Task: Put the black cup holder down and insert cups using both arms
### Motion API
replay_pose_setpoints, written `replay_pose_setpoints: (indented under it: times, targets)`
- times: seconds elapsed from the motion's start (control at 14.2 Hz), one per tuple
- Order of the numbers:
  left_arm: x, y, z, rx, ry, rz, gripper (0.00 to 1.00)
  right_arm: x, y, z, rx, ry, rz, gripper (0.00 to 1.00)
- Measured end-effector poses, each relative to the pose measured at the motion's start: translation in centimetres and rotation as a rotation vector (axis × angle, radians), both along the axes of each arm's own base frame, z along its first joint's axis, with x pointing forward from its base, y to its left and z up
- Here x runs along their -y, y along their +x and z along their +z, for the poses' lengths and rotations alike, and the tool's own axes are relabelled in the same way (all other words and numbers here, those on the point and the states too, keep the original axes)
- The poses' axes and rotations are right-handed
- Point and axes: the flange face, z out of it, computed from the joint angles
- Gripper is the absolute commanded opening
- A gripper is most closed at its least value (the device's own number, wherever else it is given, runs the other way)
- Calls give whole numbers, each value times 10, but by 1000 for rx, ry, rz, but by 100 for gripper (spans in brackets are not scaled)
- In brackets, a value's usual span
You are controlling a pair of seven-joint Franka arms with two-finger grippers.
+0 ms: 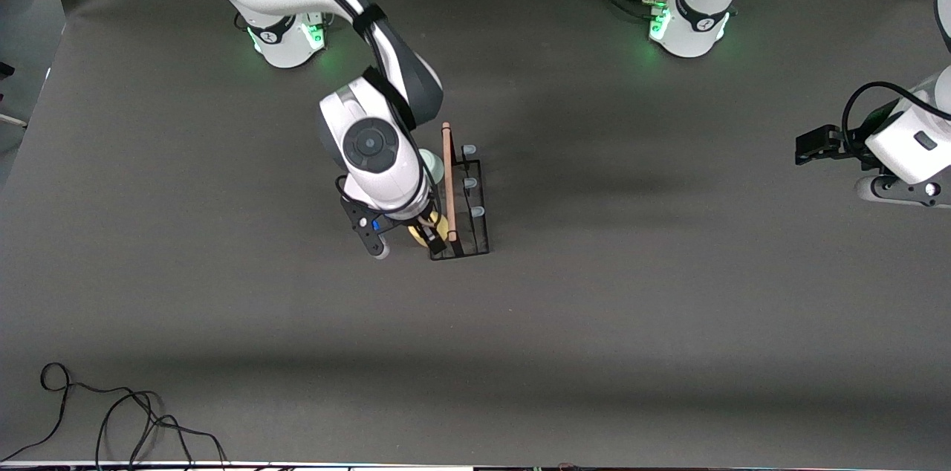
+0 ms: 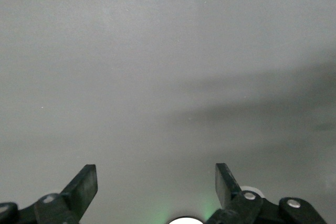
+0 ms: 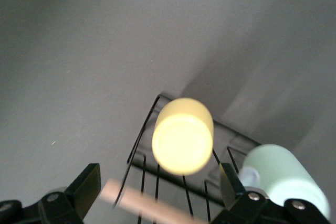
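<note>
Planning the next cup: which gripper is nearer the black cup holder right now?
Right. The right gripper is open over the black cup holder, above the yellow cup. The left gripper waits open at the left arm's end of the table.

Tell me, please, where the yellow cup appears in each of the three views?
Front view: the yellow cup peeks out under the right gripper, on the black cup holder.
Left wrist view: not in it.
Right wrist view: mid-frame, between the open fingers.
Shared landmark: the holder's wooden top rod.
</note>
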Motion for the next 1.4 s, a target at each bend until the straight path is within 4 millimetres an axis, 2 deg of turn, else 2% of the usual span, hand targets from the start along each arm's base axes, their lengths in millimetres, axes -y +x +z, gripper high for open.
replay_pose_setpoints:
  times: [0.14, 0.35, 0.49, 0.56, 0.7, 0.91, 1.12, 1.4]
  targets:
    - [0, 0, 0, 0, 0, 0, 100, -4, -2, 56, -4, 7, 13, 100]
    - [0, 0, 0, 0, 0, 0, 100, 3, -15, 119, -2, 21, 99, 100]
    - [0, 0, 0, 0, 0, 0, 100, 21, -26, 149, -31, 5, 238, 100]
    - [0, 0, 0, 0, 0, 0, 100, 37, -27, 162, -39, -12, 304, 100]
    - [0, 0, 0, 0, 0, 0, 100, 76, -23, 187, -40, -33, 439, 100]
    - [0, 0, 0, 0, 0, 0, 100, 152, -11, 215, -38, -18, 602, 100]
    - [0, 0, 0, 3, 0, 1, 100, 249, 0, 228, -32, 23, 722, 100]
    - [0, 5, 3, 42, 2, 24, 100, 361, 0, 233, -23, 50, 863, 100]
